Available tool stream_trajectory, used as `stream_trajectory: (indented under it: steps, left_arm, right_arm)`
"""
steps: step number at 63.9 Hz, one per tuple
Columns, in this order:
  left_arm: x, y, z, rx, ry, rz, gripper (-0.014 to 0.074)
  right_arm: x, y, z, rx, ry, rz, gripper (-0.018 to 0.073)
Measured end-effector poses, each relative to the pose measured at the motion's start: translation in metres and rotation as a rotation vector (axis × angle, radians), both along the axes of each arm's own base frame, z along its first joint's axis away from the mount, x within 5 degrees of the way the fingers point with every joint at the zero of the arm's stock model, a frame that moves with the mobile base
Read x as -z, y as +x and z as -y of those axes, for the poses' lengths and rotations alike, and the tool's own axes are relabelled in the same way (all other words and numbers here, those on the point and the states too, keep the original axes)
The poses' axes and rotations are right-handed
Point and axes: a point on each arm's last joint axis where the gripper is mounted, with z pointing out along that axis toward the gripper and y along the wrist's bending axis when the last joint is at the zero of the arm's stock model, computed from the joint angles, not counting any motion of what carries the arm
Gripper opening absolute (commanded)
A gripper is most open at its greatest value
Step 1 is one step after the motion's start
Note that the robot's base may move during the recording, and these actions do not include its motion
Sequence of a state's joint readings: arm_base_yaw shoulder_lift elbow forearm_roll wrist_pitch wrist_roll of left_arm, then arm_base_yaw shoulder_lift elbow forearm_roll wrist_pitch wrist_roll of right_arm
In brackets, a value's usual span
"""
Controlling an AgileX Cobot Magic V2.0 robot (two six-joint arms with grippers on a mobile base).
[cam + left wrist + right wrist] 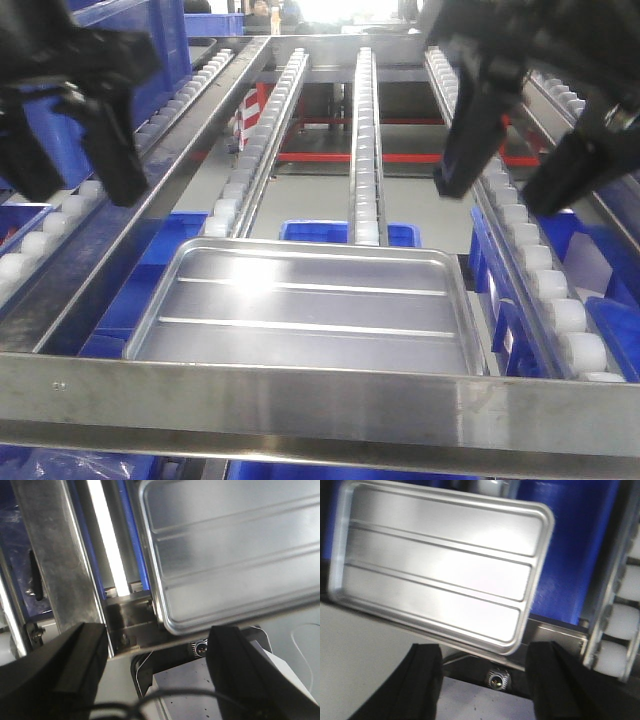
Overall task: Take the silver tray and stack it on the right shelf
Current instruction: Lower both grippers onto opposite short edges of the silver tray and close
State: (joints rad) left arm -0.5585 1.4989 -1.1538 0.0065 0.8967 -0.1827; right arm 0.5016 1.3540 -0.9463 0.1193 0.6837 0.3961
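Note:
The silver tray (310, 310) lies flat in the middle, resting on the white roller rows against the shiny front bar. Its two long ridges show in the left wrist view (235, 555) and the right wrist view (440, 570). My left gripper (75, 150) hangs open above the rail left of the tray, its black fingers (75, 665) spread wide with nothing between them. My right gripper (520, 165) hovers open above the right roller rail, its fingers (555, 685) apart and empty. Neither gripper touches the tray.
Blue plastic bins (345, 232) sit on the level below the rollers and at the upper left (160, 40). A sloping steel side rail (130, 240) runs left of the tray. Roller tracks (365, 140) stretch away toward red floor framing (330, 157).

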Motion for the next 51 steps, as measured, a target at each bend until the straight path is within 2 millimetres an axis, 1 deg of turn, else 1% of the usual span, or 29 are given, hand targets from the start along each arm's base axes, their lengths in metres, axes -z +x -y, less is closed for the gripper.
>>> stream_trajectory:
  steps: [9,14,32,39,51]
  left_arm:
    - [0.014,0.010,0.018,-0.032,-0.013,-0.010,0.0339]
    - [0.024,0.016,0.022,-0.054,-0.016,-0.018,0.0339]
    - [0.057,0.032,0.030,-0.062,0.024,-0.048,0.0339]
    - [0.070,0.036,0.033,-0.058,0.041,-0.060,0.0339]
    - [0.083,0.042,0.034,-0.064,0.053,-0.072,0.0338]
  right_arm:
    - [0.017,0.016,-0.004,0.043,-0.059,-0.050,0.0478]
    - [0.025,0.023,-0.007,0.047,-0.082,-0.069,0.0478]
    - [0.053,0.041,-0.014,0.040,-0.124,-0.083,0.0478]
    - [0.063,0.045,-0.016,0.038,-0.134,-0.093,0.0478]
    - [0.078,0.050,-0.017,0.043,-0.150,-0.122,0.0478]
